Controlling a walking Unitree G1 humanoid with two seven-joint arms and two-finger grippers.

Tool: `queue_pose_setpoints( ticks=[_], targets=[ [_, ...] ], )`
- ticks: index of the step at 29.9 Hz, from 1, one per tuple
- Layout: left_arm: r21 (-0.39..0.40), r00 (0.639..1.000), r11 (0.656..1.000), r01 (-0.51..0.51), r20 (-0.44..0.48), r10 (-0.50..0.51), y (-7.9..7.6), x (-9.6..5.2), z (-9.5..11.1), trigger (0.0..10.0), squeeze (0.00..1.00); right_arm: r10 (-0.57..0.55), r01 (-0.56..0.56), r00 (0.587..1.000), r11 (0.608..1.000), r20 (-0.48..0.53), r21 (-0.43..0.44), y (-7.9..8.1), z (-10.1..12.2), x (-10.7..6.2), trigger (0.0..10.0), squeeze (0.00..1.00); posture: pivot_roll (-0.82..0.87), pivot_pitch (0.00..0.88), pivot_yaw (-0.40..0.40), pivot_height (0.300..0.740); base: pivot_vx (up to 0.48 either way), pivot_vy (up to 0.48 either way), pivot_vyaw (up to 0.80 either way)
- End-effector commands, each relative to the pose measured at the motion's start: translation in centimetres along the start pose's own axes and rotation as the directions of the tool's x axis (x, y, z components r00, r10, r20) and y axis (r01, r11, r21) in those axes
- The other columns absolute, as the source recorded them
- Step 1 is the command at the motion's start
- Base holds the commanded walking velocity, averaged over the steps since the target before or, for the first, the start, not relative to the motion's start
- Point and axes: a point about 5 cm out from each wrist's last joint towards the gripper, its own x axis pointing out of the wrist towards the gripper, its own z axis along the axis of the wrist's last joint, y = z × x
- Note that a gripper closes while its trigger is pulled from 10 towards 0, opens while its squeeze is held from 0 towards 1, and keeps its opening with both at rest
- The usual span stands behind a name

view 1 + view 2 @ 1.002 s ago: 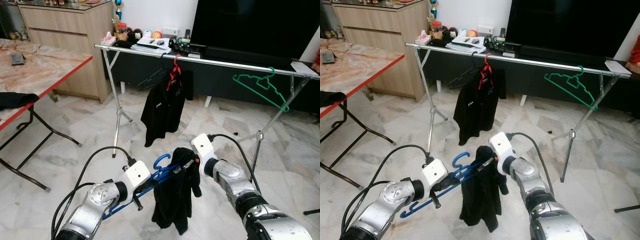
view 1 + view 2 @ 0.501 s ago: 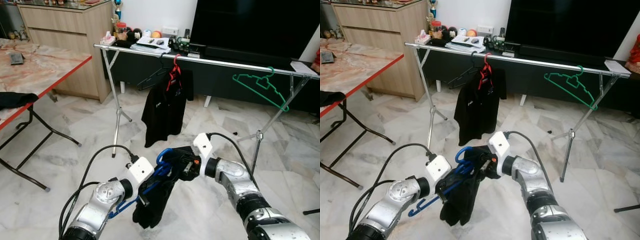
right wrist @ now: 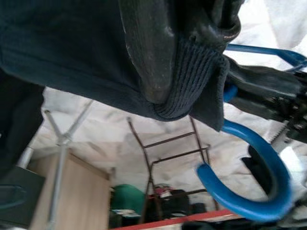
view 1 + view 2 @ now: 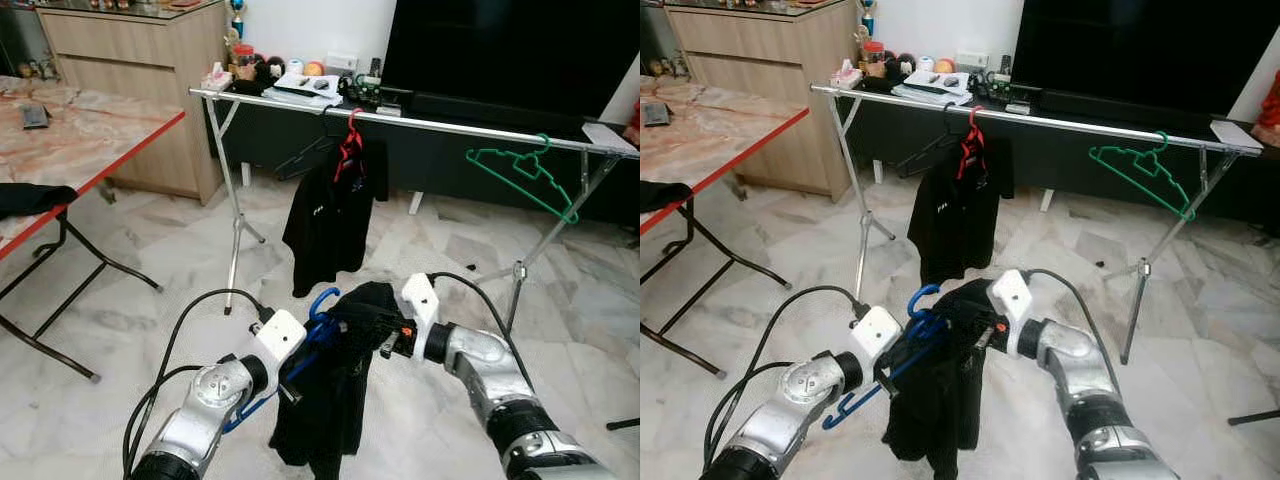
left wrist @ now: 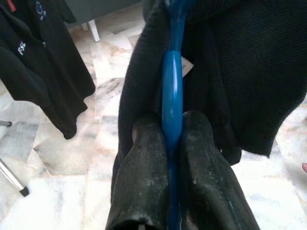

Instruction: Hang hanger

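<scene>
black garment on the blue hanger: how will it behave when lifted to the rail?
Probably floppy: the black garment drapes in loose folds from the blue hanger. It may slide off, since it looks bunched toward one side. The hanger likely stays rigid; the left end effector is shut on its bar, and the right end effector pinches the cloth.

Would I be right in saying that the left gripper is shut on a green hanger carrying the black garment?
Not quite: the left gripper is shut on a blue hanger, as the left wrist view shows. It does carry the black garment; the green hanger hangs on the rail.
</scene>
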Motion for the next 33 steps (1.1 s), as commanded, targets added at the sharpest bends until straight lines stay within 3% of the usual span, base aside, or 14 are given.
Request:
queue_pose_setpoints(
  ticks=[1,8,10,15,20,25,26,27,28,33],
  targets=[
    [-0.002,0.999,1.0,-0.031,0.044,0.031,0.7,0.1,0.8,10.0,0.0,-0.015,0.015,0.999,1.0,0.033,-0.009,-0.3,0.6,-0.3,10.0,0.0,0.1,0.046,-0.103,0.74,0.0,0.0,0.0],
    [-0.016,0.999,1.0,-0.002,0.053,0.002,0.2,0.3,0.8,10.0,0.0,0.026,-0.029,0.991,0.999,0.129,0.018,0.2,1.7,0.4,10.0,0.0,0.11,0.047,-0.104,0.74,0.0,0.0,0.0],
    [-0.021,0.999,1.0,0.007,0.05,-0.006,0.1,0.2,0.7,10.0,0.0,0.094,-0.097,0.981,0.995,0.172,0.01,0.7,2.8,0.9,10.0,0.0,0.11,0.047,-0.104,0.74,0.0,0.0,0.0],
    [-0.026,0.998,0.999,0.029,0.051,-0.028,-0.2,0.3,0.7,10.0,0.0,0.194,-0.191,0.971,0.981,0.143,-0.034,1.4,3.1,1.3,10.0,0.0,0.11,0.046,-0.105,0.74,0.0,0.0,0.0],
    [-0.03,0.998,0.999,0.042,0.056,-0.04,-0.4,0.3,0.8,10.0,0.0,0.213,-0.21,0.974,0.977,0.072,-0.046,1.4,2.6,1.3,10.0,0.0,0.11,0.045,-0.108,0.74,0.0,0.0,0.0],
    [-0.034,0.997,0.998,0.046,0.056,-0.044,-0.4,0.3,0.7,10.0,0.0,0.225,-0.223,0.972,0.974,0.068,-0.043,1.5,2.5,1.2,10.0,0.0,0.11,0.046,-0.109,0.74,0.0,0.0,0.0],
    [-0.034,0.997,0.998,0.048,0.057,-0.046,-0.4,0.3,0.7,10.0,0.0,0.226,-0.224,0.972,0.974,0.071,-0.037,1.5,2.5,1.2,10.0,0.27,0.11,0.046,-0.109,0.74,0.0,0.0,0.0],
    [-0.033,0.997,0.998,0.048,0.057,-0.046,-0.4,0.3,0.7,10.0,0.0,0.226,-0.224,0.971,0.974,0.072,-0.035,1.5,2.5,1.2,10.0,0.27,0.11,0.046,-0.109,0.74,0.0,0.0,0.0],
    [-0.034,0.997,0.998,0.049,0.058,-0.047,-0.4,0.2,0.7,10.0,0.0,0.22,-0.218,0.973,0.975,0.076,-0.033,1.4,2.6,1.2,10.0,1.0,0.11,0.046,-0.108,0.74,0.0,0.0,0.0],
    [-0.037,0.997,0.998,0.049,0.059,-0.047,-0.4,0.3,0.7,10.0,0.0,0.22,-0.218,0.972,0.975,0.076,-0.041,1.4,2.7,1.2,10.0,1.0,0.11,0.047,-0.108,0.74,0.0,0.0,0.0]
  ],
)
